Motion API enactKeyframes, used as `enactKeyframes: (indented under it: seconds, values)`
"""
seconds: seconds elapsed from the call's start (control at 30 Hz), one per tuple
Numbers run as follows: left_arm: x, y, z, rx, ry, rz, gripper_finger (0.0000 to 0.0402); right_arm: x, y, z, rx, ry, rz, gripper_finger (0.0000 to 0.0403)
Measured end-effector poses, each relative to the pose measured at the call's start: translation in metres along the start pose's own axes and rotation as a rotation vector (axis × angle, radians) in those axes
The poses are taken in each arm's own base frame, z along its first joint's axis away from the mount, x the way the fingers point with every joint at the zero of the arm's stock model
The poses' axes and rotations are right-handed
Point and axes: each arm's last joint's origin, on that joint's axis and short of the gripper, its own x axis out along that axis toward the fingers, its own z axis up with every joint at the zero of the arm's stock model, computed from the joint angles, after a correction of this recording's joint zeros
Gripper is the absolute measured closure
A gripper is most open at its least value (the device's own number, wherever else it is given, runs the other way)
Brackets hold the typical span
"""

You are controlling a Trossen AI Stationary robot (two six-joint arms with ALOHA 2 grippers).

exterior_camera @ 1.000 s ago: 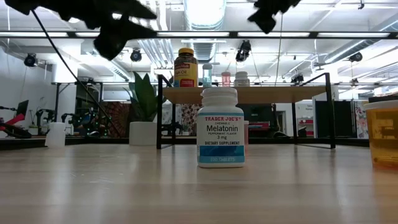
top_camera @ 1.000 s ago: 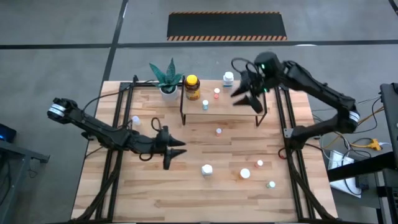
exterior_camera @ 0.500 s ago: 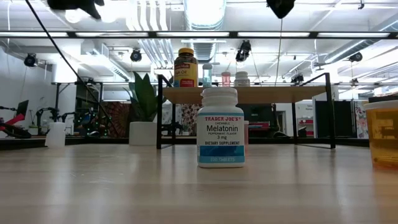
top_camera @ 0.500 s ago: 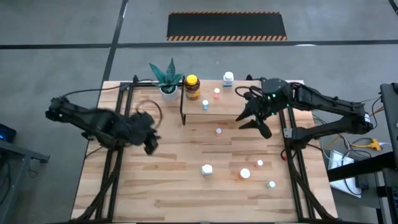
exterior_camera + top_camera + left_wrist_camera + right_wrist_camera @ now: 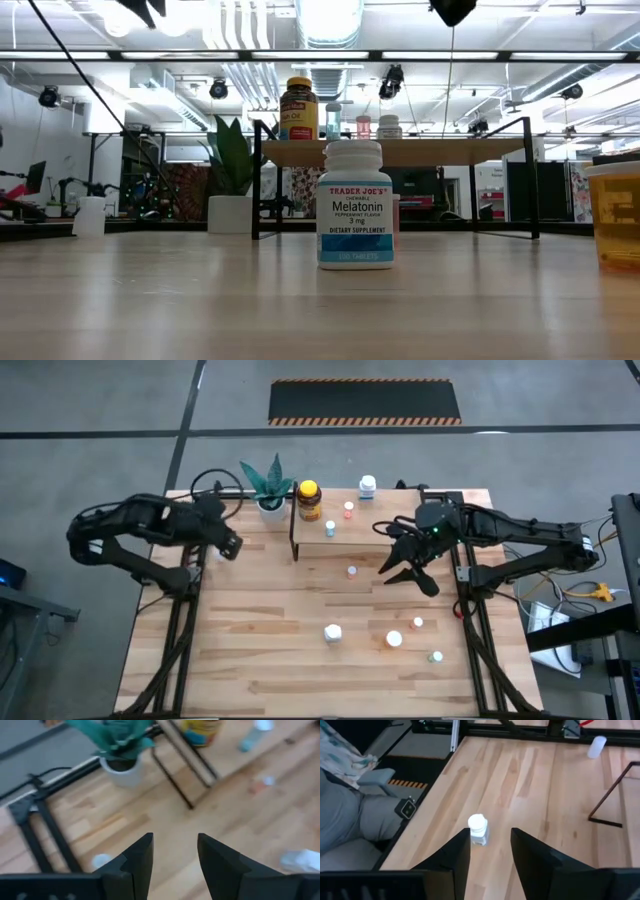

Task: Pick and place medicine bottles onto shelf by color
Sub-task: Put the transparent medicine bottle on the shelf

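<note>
Grey concrete floor point(image 5: 100, 420) with a striped black mat point(image 5: 365, 402); bright ceiling lights point(image 5: 330, 18), perhaps fluorescent.

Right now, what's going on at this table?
Two robot arms are sorting medicine bottles onto a shelf. Neither holds anything. The right gripper hangs over the table in front of the shelf, fingers apart. The left gripper is by the left edge, fingers apart. Four bottles are on the shelf; several remain on the table.

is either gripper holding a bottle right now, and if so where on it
No. The left gripper and the right gripper both stand open with nothing between their fingers; the white-capped bottle ahead of the right one stands untouched.
</note>
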Motion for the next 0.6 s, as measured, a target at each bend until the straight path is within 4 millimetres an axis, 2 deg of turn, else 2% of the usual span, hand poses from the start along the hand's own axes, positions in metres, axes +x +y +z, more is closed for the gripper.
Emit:
enactKeyframes:
  seconds: [0.27,0.6]
  values:
    - [0.042,0.015,0.004,-0.017,0.075,0.208,0.0265,0.006,-0.002,-0.011,0.015,0.029,0.004,0.0273]
    - [0.089,0.035,-0.012,-0.061,0.209,0.409,0.0265,0.011,-0.004,-0.015,0.002,0.018,0.003,0.0275]
